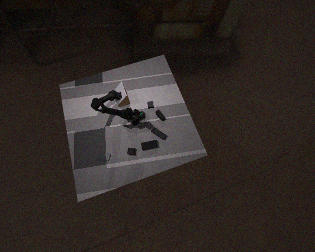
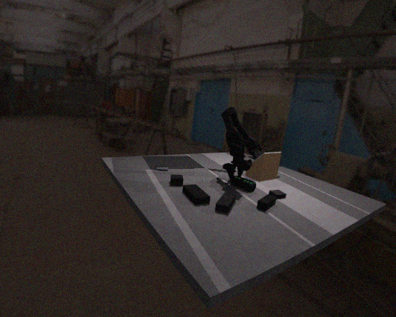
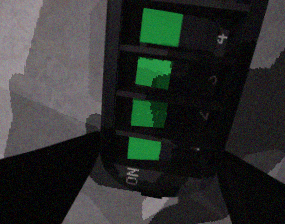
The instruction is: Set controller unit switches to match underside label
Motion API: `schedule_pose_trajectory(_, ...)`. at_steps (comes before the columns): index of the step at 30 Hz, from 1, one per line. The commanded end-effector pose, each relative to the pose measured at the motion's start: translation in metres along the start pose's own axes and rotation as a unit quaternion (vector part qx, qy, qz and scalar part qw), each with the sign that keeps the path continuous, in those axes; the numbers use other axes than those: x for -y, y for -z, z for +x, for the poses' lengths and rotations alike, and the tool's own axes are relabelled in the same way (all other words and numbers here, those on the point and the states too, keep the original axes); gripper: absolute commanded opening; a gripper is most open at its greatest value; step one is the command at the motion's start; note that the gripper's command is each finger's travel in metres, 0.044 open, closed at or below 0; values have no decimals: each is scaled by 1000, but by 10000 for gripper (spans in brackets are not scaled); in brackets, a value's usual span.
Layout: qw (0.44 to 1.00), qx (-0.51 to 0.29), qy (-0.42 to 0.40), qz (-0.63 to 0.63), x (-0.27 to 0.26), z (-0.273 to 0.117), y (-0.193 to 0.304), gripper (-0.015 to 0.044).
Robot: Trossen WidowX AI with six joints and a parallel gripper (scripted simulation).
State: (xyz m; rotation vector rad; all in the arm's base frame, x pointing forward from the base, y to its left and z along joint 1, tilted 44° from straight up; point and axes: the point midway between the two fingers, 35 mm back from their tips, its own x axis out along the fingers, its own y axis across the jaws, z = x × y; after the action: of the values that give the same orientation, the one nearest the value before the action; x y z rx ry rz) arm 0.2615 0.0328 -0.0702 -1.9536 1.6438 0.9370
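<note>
Gripper [image 1: 138, 118] [image 2: 235, 178] [image 3: 158, 147]: fingers fairly wide apart and closed on the controller unit [image 1: 141, 115] [image 2: 244, 184] [image 3: 178, 90], one at each long side, near the end marked ON. Step in hand, as I judge it: taking hold of the unit so that its underside label can be read; the label is out of sight. Next move calls for a straight lift and a turn to bring the base into a camera's view, grip kept firm; held near one end, the unit may sag or twist. Setting of switches should wait for the reading. Unit: dark, long body, rounded at the ON end, top facing up, on the bench [image 1: 179, 139] [image 2: 247, 238] or very near it (contact unclear), by the wooden wedge [image 1: 124, 102] [image 2: 266, 167]. Wrist view gives four rockers with green ends showing on the ON side, the 4 legible, the other numerals faint; shadow crosses two greens. Which ends are pressed: not determined. Other dark blocks lie apart from it.
</note>
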Motion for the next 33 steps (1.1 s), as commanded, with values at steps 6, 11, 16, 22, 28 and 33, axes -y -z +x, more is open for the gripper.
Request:
schedule_pose_trajectory(6, 1000, 2, 11, 12, 13, -2, -2, 0)
schedule_pose_trajectory(11, 1000, 2, 11, 12, 14, -2, -2, 0)
schedule_pose_trajectory(16, 1000, 2, 11, 12, 15, -2, -2, 0)
schedule_pose_trajectory(22, 1000, 2, 11, 12, 17, -2, -3, 0)
schedule_pose_trajectory(28, 1000, 2, 11, 12, 20, -2, -3, 0)
schedule_pose_trajectory(33, 1000, 2, 11, 12, 22, -3, -4, 0)
